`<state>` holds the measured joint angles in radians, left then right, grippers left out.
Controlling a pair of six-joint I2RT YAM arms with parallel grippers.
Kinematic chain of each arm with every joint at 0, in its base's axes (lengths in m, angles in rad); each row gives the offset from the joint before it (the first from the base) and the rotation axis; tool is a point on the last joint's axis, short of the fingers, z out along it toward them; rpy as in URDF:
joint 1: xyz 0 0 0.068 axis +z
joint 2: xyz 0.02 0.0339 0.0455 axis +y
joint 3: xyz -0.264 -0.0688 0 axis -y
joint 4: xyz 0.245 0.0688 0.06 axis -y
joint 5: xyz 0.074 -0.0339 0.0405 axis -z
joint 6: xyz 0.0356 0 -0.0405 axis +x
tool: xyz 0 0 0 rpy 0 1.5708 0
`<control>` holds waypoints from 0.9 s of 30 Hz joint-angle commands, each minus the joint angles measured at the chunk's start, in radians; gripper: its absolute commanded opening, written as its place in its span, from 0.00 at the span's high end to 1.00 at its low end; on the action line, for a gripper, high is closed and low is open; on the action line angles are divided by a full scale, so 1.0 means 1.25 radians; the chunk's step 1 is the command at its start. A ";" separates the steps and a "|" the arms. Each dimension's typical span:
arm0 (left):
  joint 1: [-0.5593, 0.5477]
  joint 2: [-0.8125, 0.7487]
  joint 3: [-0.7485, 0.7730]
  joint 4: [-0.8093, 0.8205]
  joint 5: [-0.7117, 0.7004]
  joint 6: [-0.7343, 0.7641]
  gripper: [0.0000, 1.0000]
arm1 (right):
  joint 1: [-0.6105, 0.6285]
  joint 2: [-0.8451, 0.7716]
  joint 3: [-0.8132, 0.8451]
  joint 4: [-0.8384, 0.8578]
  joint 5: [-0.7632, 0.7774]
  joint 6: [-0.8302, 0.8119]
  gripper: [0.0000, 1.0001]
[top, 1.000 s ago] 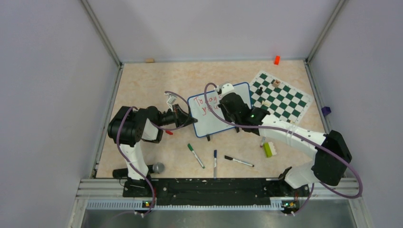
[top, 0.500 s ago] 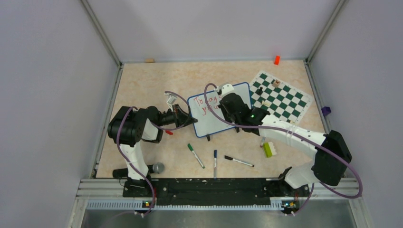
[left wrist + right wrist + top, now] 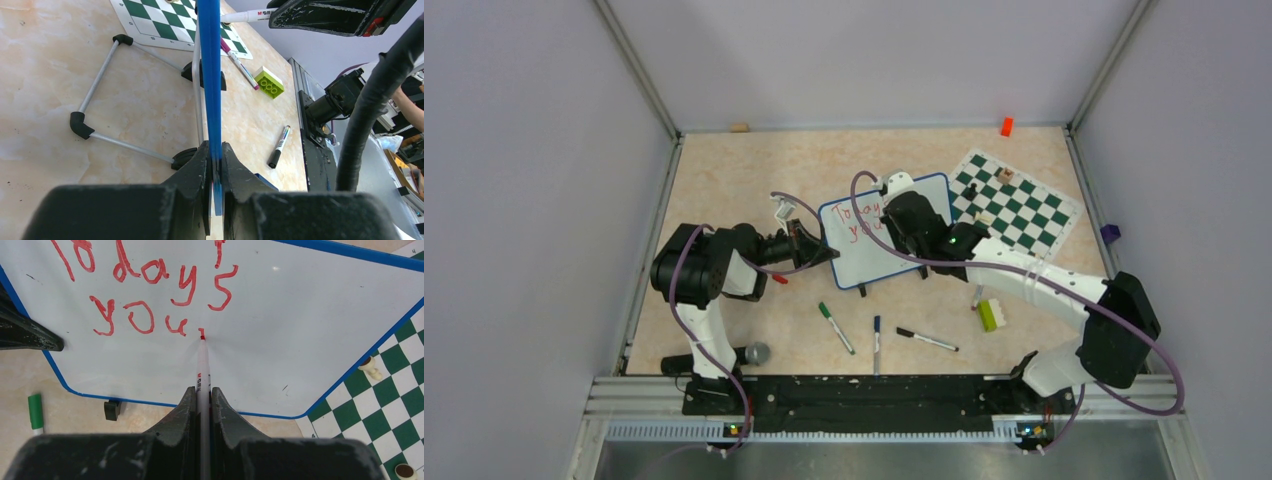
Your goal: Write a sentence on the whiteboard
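Beige bench (image 3: 724, 170) centre: left jaws pinch the blue-framed white whiteboard (image 3: 854, 262); right jaws pinch a slim red marker (image 3: 202, 365); light, steady strokes should suit.

Glossy white whiteboard (image 3: 300, 315), smooth blue plastic rim, thin metal-rod stand (image 3: 100, 75), on a mottled, stone-look desk (image 3: 724, 170); at its 2 o'clock, a matt printed chess mat (image 3: 1024, 205). Left hand (image 3: 215, 147) and right hand (image 3: 202, 390): scuffed matt black plastic; marker (image 3: 202, 360), smooth whitish plastic.
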<state>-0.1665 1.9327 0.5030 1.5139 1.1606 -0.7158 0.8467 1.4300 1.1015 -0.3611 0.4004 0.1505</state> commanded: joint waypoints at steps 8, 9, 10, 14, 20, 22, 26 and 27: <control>-0.004 -0.010 0.000 0.084 0.033 0.031 1.00 | -0.015 0.009 0.046 0.029 0.064 -0.006 1.00; -0.004 -0.011 0.000 0.084 0.033 0.031 1.00 | -0.016 0.007 0.046 0.029 0.069 -0.005 1.00; -0.004 -0.011 0.000 0.083 0.032 0.031 1.00 | -0.016 0.006 0.046 0.029 0.071 -0.006 1.00; -0.004 -0.011 0.000 0.084 0.033 0.031 1.00 | -0.018 -0.001 0.045 0.029 0.071 -0.005 1.00; -0.004 -0.011 0.000 0.084 0.034 0.033 1.00 | -0.018 -0.024 0.041 0.021 0.049 -0.004 1.00; -0.004 -0.012 0.000 0.084 0.033 0.032 1.00 | -0.018 -0.041 0.033 0.020 0.040 -0.003 1.00; -0.004 -0.012 0.000 0.084 0.033 0.032 1.00 | -0.026 -0.075 0.019 0.007 0.011 -0.003 1.00; -0.004 -0.012 0.000 0.084 0.032 0.032 1.00 | -0.029 -0.082 0.015 0.004 0.010 -0.004 1.00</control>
<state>-0.1669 1.9327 0.5030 1.5158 1.1622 -0.7155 0.8349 1.4048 1.1141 -0.3641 0.4400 0.1493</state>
